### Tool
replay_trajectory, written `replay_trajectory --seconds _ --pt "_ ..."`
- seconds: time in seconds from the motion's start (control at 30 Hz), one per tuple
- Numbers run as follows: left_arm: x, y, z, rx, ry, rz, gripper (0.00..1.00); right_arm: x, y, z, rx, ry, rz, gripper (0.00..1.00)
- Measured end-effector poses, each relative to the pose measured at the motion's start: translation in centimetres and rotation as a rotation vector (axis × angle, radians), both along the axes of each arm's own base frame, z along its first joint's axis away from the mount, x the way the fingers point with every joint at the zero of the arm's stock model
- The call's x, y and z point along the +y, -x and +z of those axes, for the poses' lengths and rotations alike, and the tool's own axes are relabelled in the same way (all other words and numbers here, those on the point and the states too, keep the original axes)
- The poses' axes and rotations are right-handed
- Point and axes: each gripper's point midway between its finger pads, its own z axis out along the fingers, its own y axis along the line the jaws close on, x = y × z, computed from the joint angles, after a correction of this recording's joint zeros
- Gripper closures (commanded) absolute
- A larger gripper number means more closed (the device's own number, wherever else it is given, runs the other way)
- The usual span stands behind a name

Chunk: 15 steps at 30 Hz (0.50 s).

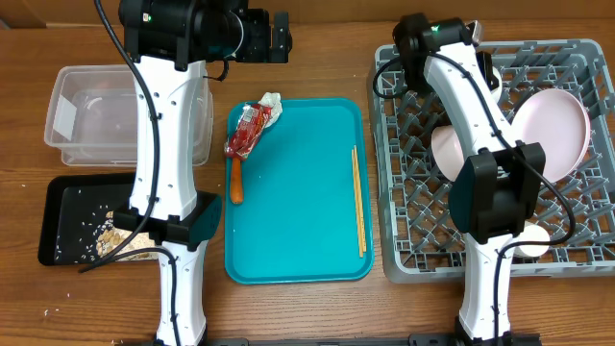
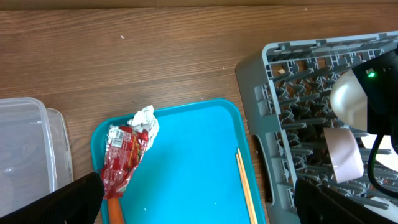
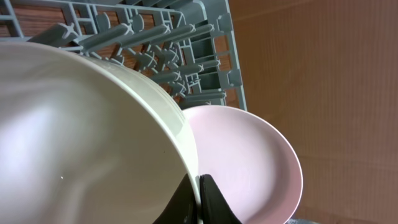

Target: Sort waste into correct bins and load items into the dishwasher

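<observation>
1. Jaws, right gripper [image 3: 199, 190]: closed on the rim of a white bowl [image 3: 81, 137]. The rim is seen pinched between the two dark fingers at bottom centre of the right wrist view.
2. Jaws, left gripper [image 2: 199, 208]: spread wide, with nothing between them. It is held above the upper edge of the teal tray [image 1: 298, 259].
3. The bowl is located over the grey dish rack [image 1: 413, 255], centre right of the overhead frame, partly hidden by the right arm. Whether it rests on the pegs cannot be told.
4. A pale pink plate [image 1: 557, 135] is noted leaning in the rack just right of the bowl. In the wrist view the two appear very close, but contact cannot be made out. A small white cup [image 1: 534, 238] is seen at the rack's lower right, beside the arm.
5. Waste is found at the teal tray's upper left: a red wrapper [image 1: 248, 130], a white napkin [image 1: 272, 99] touching it, and an orange stick [image 1: 235, 183] just below. Chopsticks [image 1: 357, 202] are laid along the tray's right side.
6. Food scraps [image 1: 115, 231] are seen in the black tray [image 1: 58, 207] at lower left, with the clear tub [image 1: 72, 96] above it.
7. Risks, as judged:
   - If the bowl is released before it is seated between pegs, it could tip against the plate and knock it flat.
   - With so thin a rim pinch, the bowl may swing or slip.
   - On withdrawal the cup could be nudged by the arm.
   - Since wrapper and napkin touch, both may be lifted together and one misbinned.
</observation>
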Motion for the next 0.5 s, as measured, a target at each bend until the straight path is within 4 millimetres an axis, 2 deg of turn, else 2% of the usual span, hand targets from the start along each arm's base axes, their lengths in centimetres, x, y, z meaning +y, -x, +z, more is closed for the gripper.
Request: replay_trajectory --seconds 0.13,0.5 --pt "0.0 0.0 0.0 0.000 0.000 0.000 0.00 0.5 -0.1 0.2 -0.001 0.011 0.014 0.95" --pt "0.0 0.0 0.0 0.000 0.000 0.000 0.00 2.8 0.0 -0.1 0.027 0.008 0.067 0.80"
